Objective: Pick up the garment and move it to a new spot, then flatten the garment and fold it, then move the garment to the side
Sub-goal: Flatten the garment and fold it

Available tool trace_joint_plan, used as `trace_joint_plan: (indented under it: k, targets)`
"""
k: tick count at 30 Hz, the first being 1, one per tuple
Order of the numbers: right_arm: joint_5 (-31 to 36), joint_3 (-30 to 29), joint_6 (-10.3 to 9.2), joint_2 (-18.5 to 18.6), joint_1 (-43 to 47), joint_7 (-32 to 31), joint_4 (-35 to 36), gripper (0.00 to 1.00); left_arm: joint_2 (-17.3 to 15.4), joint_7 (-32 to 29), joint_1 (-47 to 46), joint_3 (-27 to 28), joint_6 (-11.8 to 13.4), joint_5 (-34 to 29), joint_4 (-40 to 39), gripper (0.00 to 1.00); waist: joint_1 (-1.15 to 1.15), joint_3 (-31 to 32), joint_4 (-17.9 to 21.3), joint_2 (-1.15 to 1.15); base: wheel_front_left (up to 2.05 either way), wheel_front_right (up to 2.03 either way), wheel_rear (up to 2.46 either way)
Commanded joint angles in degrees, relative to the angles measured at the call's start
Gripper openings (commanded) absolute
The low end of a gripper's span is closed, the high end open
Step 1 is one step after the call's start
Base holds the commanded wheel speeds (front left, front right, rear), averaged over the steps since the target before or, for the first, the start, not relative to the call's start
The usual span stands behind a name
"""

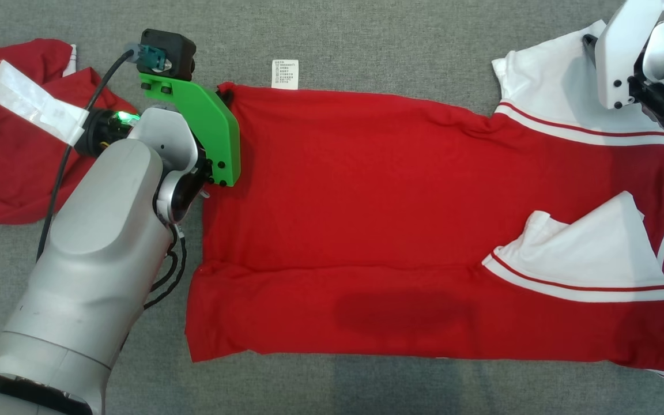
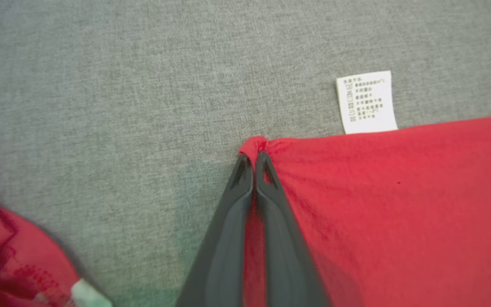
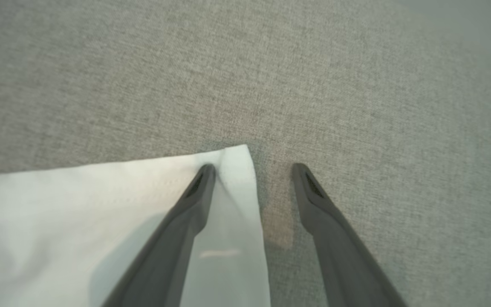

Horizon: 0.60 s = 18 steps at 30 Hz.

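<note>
Left end effector (image 2: 254, 158) clamped on garment (image 2: 399, 204) corner (near label (image 2: 367, 102)), right end effector (image 3: 254, 168) apart over sleeve (image 3: 100, 204) edge

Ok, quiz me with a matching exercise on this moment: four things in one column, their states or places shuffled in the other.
1 left gripper
2 right gripper
3 care label
4 crumpled red garment

A open, one finger over the white sleeve corner
B sticking out past the red T-shirt at its far edge
C left of the T-shirt, apart from it
D shut on the T-shirt's corner

Pairs: 1-D, 2-A, 3-B, 4-C
</note>
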<state>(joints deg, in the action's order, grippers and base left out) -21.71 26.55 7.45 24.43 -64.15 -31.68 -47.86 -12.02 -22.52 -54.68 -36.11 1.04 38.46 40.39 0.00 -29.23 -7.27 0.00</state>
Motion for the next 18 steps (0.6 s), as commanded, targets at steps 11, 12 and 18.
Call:
trace_joint_plan:
  k: [11, 12, 18]
  targets:
    - [-2.4, -3.0, -0.05, 0.7, 2.6, 10.7, -0.2, 0.00, -2.1, 5.8, 4.3, -0.1, 1.8, -1.5, -0.3, 0.00, 0.00, 0.5, 0.3, 0.00, 0.00, 0.00, 0.00]
    - [-2.6, -3.1, -0.04, 0.9, 3.1, 12.1, 0.3, 0.00, -2.1, 6.6, 4.6, 0.0, 1.9, -1.5, -0.5, 0.00, 0.00, 0.8, 0.4, 0.00, 0.00, 0.00, 0.00]
    - [-5.2, -2.0, -0.03, 1.6, 8.8, 18.0, 4.3, 0.00, -2.7, 9.9, 7.2, -0.4, 1.9, -1.7, -1.4, 0.00, 0.00, 3.1, 1.7, 0.00, 0.00, 0.00, 0.00]
